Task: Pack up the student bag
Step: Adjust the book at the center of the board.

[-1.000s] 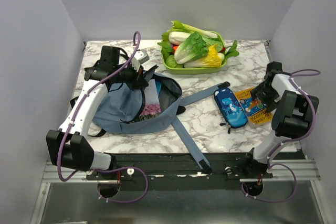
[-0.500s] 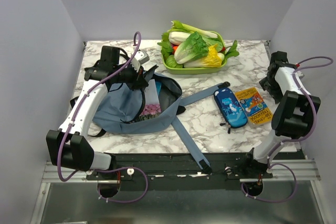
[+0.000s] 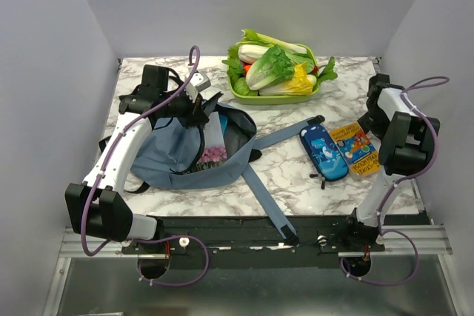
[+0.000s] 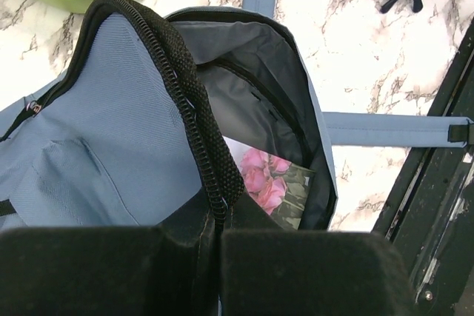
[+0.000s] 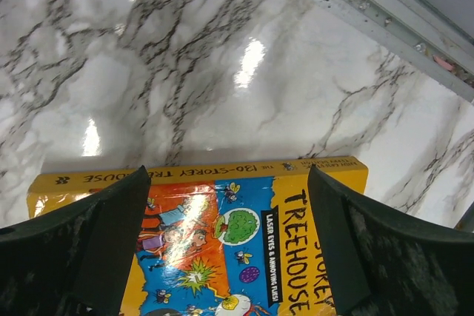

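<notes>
The student bag (image 3: 174,152), soft grey-blue, lies open on the left of the table. My left gripper (image 3: 198,109) is shut on its black zipper rim (image 4: 189,101) and holds the opening up. Inside the bag (image 4: 96,123) lies a book with pink roses (image 4: 270,186). A yellow and orange Treehouse book (image 3: 355,147) lies flat at the right. My right gripper (image 3: 370,120) hovers open over its far edge. In the right wrist view the fingers straddle the book (image 5: 222,257) near its spine, the gripper (image 5: 226,177) holding nothing.
A blue cartoon-print pencil case (image 3: 324,152) lies just left of the yellow book. A green tray (image 3: 274,98) of leafy vegetables stands at the back. The bag's long straps (image 3: 285,132) run across the middle toward the front edge. A metal rail (image 5: 385,12) bounds the table's right side.
My right gripper swung out to the table's right edge, then came back over the far end of the yellow book. The left arm and the bag stayed still.
</notes>
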`<state>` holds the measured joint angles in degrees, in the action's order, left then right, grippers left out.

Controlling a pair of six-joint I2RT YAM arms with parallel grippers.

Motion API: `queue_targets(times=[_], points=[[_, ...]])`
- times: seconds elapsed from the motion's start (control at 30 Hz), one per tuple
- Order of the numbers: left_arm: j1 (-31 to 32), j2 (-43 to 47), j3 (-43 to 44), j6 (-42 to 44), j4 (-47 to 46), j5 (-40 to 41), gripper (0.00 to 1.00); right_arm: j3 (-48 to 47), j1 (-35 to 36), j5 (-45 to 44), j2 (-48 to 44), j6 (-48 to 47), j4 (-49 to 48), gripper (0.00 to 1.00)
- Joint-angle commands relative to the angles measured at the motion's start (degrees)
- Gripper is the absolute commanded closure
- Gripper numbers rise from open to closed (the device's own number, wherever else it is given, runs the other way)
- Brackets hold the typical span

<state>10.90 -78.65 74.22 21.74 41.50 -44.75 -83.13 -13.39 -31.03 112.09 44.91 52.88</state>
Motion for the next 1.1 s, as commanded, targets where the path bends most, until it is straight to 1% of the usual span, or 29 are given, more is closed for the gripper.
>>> queue_targets(times=[0.0, 0.13, 0.27, 0.33, 0.43, 0.47, 0.5, 0.57, 0.6, 0.63, 0.73, 0.77, 0.83, 0.87, 0.9, 0.97, 1.0, 1.07], points=[[-0.4, 0.7, -0.2, 1.3, 0.7, -1.5, 0.96, -1.9, 3.1, 0.7, 1.9, -1.0, 1.6, 0.05], [-0.5, 0.9, 0.0, 1.4, 0.9, -1.7, 0.96, -2.6, 9.1, 2.9, 2.3, -1.4, 1.0, 0.07], [-0.6, 1.2, 0.1, 1.6, 1.0, -1.3, 0.96, -3.1, 13.3, 7.8, 2.3, -2.2, 0.2, 0.09], [-0.7, 1.4, 0.0, 1.9, 1.2, -1.2, 0.96, -1.4, 15.7, 10.2, 1.5, -3.0, -2.2, 0.11], [-0.9, 1.5, -0.3, 2.2, 1.2, -1.1, 0.96, 1.4, 16.6, 15.1, -1.5, -5.5, -6.6, 0.11], [-0.9, 1.4, -0.4, 2.2, 1.1, -1.1, 0.96, 1.3, 16.6, 16.2, -2.6, -5.8, -6.7, 0.1], [-0.9, 1.4, -0.4, 2.2, 1.1, -1.2, 0.96, 0.8, 16.6, 15.6, -3.0, -5.8, -5.2, 0.07], [-0.9, 1.2, -0.4, 2.0, 1.2, -1.4, 0.96, -1.6, 16.5, 12.7, -4.4, -5.7, -3.0, 0.03], [-0.9, 1.3, -0.4, 1.9, 1.2, -1.5, 0.96, -1.9, 16.4, 12.0, -7.0, -5.6, -1.4, 0.0], [-0.9, 1.4, -0.4, 1.9, 1.2, -1.5, 0.96, -0.7, 16.2, 11.8, -8.7, -5.3, -1.0, 0.0], [-0.9, 1.7, -0.7, 1.9, 1.0, -1.7, 0.96, 4.6, 15.2, 15.6, -16.7, -2.1, -1.9, 0.0], [-0.9, 1.7, -0.9, 1.9, 0.9, -1.7, 0.96, 9.0, 15.1, 18.5, -18.6, -0.1, -2.3, 0.0], [-0.9, 1.7, -1.1, 1.7, 0.6, -1.7, 0.96, 13.7, 14.4, 20.8, -22.9, 3.0, -3.5, 0.0], [-0.9, 1.7, -1.2, 1.8, 0.6, -1.8, 0.96, 16.7, 14.4, 23.7, -24.4, 5.2, -4.8, 0.0], [-0.9, 1.7, -1.2, 1.9, 0.7, -1.9, 0.96, 22.0, 14.4, 24.3, -25.7, 6.9, -7.1, 0.0], [-1.0, 1.7, -1.2, 2.4, 1.0, -1.7, 0.96, 27.9, 14.4, 25.0, -30.3, 11.3, -9.9, 0.0], [-1.0, 1.7, -1.1, 2.5, 1.1, -1.7, 0.96, 32.8, 14.4, 25.3, -31.9, 12.6, -12.8, 0.0], [-1.1, 1.6, -0.9, 2.8, 1.3, -1.7, 0.96, 36.0, 14.4, 25.4, -34.8, 15.3, -14.7, 0.0]])
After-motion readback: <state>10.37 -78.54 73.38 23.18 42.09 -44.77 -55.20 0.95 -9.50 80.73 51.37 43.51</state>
